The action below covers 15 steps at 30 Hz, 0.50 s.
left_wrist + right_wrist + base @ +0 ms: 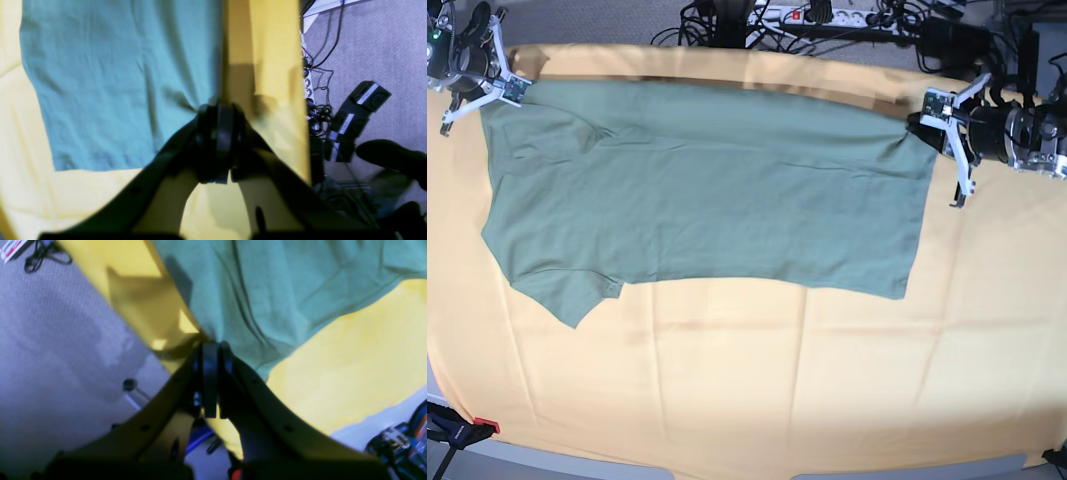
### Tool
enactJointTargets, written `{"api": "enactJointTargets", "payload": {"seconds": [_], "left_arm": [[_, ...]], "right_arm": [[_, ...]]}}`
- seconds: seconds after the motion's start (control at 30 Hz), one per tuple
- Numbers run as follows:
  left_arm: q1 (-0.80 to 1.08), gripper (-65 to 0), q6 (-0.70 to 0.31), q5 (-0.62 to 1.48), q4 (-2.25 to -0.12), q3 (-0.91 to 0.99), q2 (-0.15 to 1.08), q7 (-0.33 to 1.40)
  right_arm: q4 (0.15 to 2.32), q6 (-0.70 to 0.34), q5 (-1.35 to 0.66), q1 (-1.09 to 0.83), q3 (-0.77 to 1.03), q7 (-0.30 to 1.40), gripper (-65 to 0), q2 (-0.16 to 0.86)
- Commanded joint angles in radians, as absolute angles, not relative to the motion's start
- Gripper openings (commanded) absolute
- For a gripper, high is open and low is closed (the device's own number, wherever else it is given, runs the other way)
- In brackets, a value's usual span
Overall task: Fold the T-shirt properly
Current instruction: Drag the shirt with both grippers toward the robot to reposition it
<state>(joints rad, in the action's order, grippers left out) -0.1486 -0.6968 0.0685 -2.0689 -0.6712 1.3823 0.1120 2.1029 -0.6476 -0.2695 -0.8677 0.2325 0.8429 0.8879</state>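
Observation:
The sage-green T-shirt (707, 190) lies spread over the pale yellow-orange cloth (757, 390), with a sleeve (572, 290) pointing to the near left. In the base view my right gripper (517, 88) is at the far left, shut on the shirt's far left corner. At the far right my left gripper (925, 126) is shut on the far right corner. In the left wrist view, the left gripper (219, 108) pinches the T-shirt (110, 83) at its edge. The right wrist view has the right gripper (213, 345) pinching the T-shirt (283, 290), which puckers at the grip.
The cloth-covered table ends just behind both grippers. A power strip and tangled cables (827, 15) lie beyond the far edge. Black foot pedals (353, 116) sit on the grey carpet beside the table. A small red item (484, 426) is at the near left corner.

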Motion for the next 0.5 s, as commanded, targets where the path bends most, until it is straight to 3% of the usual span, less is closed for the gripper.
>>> {"api": "enactJointTargets", "payload": {"seconds": [0.0,0.47], "left_arm": [[-0.142,-65.0,-0.698,0.083,-2.083,-0.660,1.416,0.104],[-0.097,-65.0,-0.698,0.176,-2.093,-0.660,1.433,0.105]], "right_arm": [[2.119,-0.645,-0.263,-0.877,0.243,0.867,-65.0,0.907],[2.120,-0.645,-0.262,-0.922,0.243,0.877,-65.0,0.907]]}}
